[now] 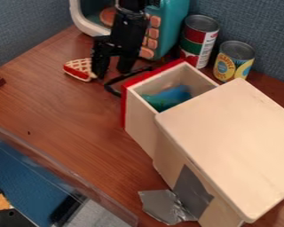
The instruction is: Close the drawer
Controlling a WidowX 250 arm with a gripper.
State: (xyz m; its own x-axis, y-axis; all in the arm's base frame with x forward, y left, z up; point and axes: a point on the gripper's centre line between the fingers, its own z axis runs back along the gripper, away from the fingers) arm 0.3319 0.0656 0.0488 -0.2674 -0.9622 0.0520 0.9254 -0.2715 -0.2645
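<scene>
Wood tabletop [67, 115]; gripper [112, 72] upper left of frame, 2 fingers spread. Off-centre push risks jamming open drawer [140, 126].

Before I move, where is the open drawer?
In the camera view, the drawer is just above centre, sticking out of the upper left side of the wooden cabinet, with the gripper beyond its red front.

One gripper [112, 71]. Just beside it, one toy pie slice [78, 69]; behind it, one teal toy microwave [175, 26]. Right of it in the view, two cans [199, 37]; lower right, one wooden cabinet [227, 133] with one drawer [138, 128].
</scene>
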